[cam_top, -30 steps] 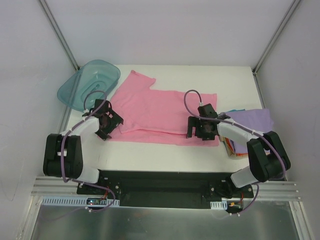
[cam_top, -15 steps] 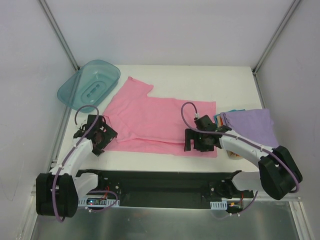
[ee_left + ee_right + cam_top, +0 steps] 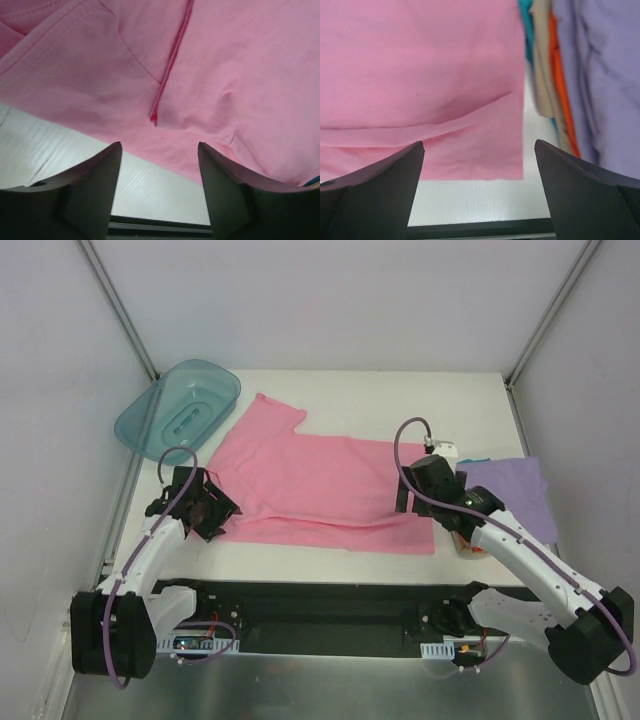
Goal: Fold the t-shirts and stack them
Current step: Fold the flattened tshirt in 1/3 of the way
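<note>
Though doubled over along its near edge, lies flat: pink tee (image 3: 320, 475), just right of the tub (image 3: 180, 410), long axis running left to right across the table (image 3: 470, 400). Points one sleeve back-left toward the tub, tip near the rim but apart from it. Cannot tell which way the neck faces. Ends well right of the tub, just beside a stack (image 3: 505, 495) of folded tees: lavender on top, with orange, beige and teal edges below.

Left gripper (image 3: 215, 510) in front of the tub, at the tee's near left corner: jaws partly apart, tips at the hem, nothing clamped. Right gripper (image 3: 415, 490) far right of the tub, over the tee's right end, close to the stack: jaws spread wide, holding nothing.
</note>
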